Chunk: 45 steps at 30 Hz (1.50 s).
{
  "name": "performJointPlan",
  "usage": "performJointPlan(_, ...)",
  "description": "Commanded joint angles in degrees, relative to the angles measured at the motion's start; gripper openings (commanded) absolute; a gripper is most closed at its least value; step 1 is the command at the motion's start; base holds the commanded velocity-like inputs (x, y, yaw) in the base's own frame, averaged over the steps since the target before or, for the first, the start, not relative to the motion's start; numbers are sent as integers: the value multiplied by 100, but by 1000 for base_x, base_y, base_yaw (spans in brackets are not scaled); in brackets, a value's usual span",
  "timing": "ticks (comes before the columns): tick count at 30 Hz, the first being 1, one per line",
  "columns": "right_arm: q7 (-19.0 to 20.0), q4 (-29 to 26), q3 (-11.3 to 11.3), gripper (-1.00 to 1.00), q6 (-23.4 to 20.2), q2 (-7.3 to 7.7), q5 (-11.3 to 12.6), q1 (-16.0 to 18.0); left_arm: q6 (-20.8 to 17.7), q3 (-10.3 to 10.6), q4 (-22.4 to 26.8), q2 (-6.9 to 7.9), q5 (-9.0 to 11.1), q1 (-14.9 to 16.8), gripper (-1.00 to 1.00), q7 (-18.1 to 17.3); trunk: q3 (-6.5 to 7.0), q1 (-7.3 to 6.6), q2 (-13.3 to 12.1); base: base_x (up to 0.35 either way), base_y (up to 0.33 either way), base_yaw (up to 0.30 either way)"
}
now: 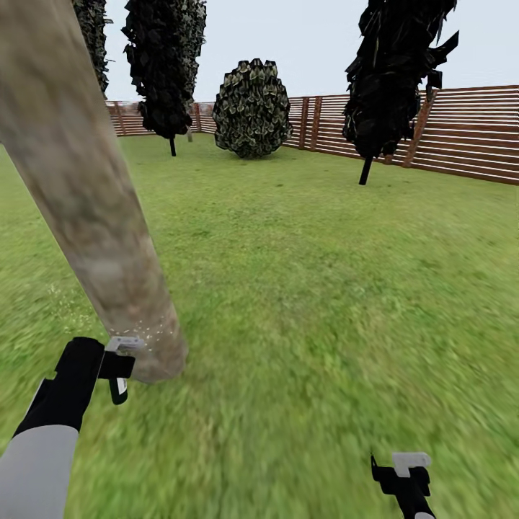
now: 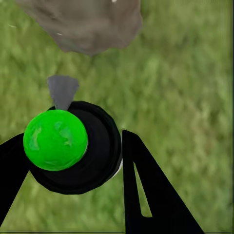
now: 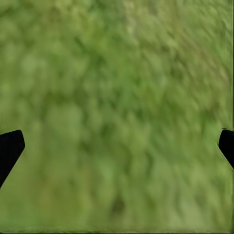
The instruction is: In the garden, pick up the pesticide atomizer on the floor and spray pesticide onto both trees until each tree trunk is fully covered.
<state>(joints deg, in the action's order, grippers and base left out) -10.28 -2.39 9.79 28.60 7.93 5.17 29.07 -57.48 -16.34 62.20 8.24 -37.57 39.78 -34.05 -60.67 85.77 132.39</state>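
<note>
A thick pale grey-beige tree trunk [image 1: 79, 187] leans across the left of the head view and meets the grass floor [image 1: 310, 303] close to my left arm. My left gripper [image 1: 115, 366] is shut on the pesticide atomizer [image 1: 124, 344], held right beside the trunk's base. Fine white pesticide specks [image 1: 148, 333] dot the lowest part of the trunk. In the left wrist view the atomizer [image 2: 56, 140] shows a bright green cap on a round black body, with its grey nozzle toward the trunk base [image 2: 83, 24]. Over bare grass at the lower right, my right gripper [image 1: 407, 472] is open with nothing between its fingers [image 3: 9, 146].
Several dark-crowned trees [image 1: 166, 65] [image 1: 393, 72] and a round bush [image 1: 252, 108] stand far back on the lawn. A brown slatted fence [image 1: 468, 130] closes off the far side. Open grass stretches between me and them.
</note>
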Motion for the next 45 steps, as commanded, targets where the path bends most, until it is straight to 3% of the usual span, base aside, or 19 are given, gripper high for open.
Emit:
performJointPlan(1,-8,2,50,100,15,-4,54,1,-16,-13,8,0,-64,9,-100,-59,-5,-3,2,-212,-176,0)
performJointPlan(8,-9,2,50,100,14,-20,54,2,-24,-45,12,-1,-60,36,-100,-58,-5,-3,2,-193,-210,137)
performJointPlan(15,-3,2,50,100,14,-23,54,2,-35,-42,16,-30,-51,35,-100,-46,-5,-3,2,218,-176,270)
performJointPlan(22,0,9,50,100,14,-18,50,2,-24,3,13,-89,-79,21,-100,-41,-5,-3,2,277,-142,38)
performJointPlan(37,0,2,52,100,15,-24,49,2,-35,-30,14,-19,-104,37,-100,-40,-5,-3,2,-12,-268,3)
performJointPlan(45,0,2,57,100,15,-29,47,2,-35,-45,12,-15,-110,38,-100,-32,-5,-3,2,-41,-274,218)
